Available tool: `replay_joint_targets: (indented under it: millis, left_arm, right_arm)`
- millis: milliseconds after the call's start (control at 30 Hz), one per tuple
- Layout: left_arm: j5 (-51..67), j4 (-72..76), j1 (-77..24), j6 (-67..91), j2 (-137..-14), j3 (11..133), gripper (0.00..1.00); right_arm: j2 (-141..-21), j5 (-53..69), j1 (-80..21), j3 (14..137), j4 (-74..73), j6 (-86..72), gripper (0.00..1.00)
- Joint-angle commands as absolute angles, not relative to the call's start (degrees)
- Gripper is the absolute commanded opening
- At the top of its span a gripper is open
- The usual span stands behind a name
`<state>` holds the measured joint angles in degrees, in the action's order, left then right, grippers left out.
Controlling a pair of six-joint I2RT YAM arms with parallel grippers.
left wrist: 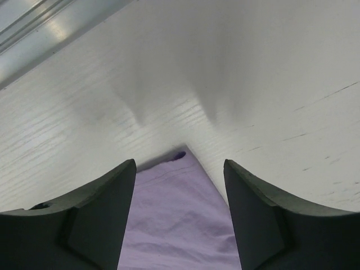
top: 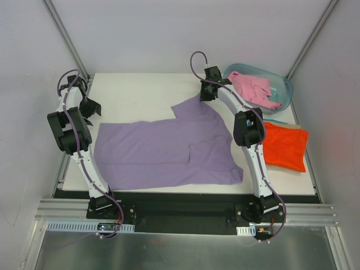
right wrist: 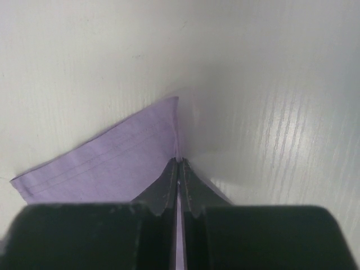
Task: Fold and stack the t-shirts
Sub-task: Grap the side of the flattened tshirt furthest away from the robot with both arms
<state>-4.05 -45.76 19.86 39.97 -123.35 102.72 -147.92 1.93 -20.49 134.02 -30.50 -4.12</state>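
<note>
A: Where is the purple shirt [top: 169, 152], and which way does it lie?

B: It lies spread flat on the table [top: 135, 93], in the middle of the top view. Its long axis runs left to right, and one sleeve points toward the upper right.

A: And the right gripper [top: 207, 93]?

B: It is at that sleeve's tip. In the right wrist view its jaws are pressed together with the stitched purple edge pinched between them.

A: What about the left gripper [left wrist: 180, 163]?

B: It is at the shirt's upper left corner. The jaws stand apart, one on either side of the corner, and the cloth lies on the table between them without being gripped.

A: And the other shirts?

B: The pink shirt [top: 253, 87] is crumpled in the tub [top: 286, 84] at the upper right. The orange shirt [top: 286, 145] lies on the table just below the tub, at the right edge, and the right arm runs between it and the purple shirt.
</note>
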Motion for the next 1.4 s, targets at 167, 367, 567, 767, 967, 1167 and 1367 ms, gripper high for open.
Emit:
replay_joint_targets:
  millis: [167,367,567,767,967,1167,1367]
  left_arm:
    - [-2.29,-47.46,17.84,38.76,-125.77,101.43,0.40]
    - [-4.47,-49.30,16.70,38.32,-126.83,101.34,0.41]
    - [-7.21,-50.10,16.61,39.11,-127.35,101.43,0.41]
    - [-6.94,-51.06,15.73,38.68,-127.62,101.78,0.04]
    - [-7.47,-51.15,15.56,37.80,-124.90,103.35,0.00]
    - [-9.84,-51.15,14.42,38.23,-118.31,100.30,0.00]
    - [-9.93,-51.06,13.01,39.11,-111.20,93.36,0.00]
  right_arm:
    - [-145.20,3.51,-20.39,132.54,-29.44,-2.81,0.01]
    - [-144.76,4.65,-20.04,131.66,-29.44,-2.99,0.01]
    - [-143.79,6.06,-19.69,130.52,-29.53,-2.64,0.01]
    - [-142.74,6.59,-19.69,129.64,-29.36,-1.41,0.01]
    - [-140.20,10.62,-19.86,130.43,-25.85,4.29,0.01]
    - [-132.30,12.91,-20.74,123.85,-22.42,12.89,0.01]
    - [-123.25,14.85,-23.73,112.01,-21.63,17.05,0.01]
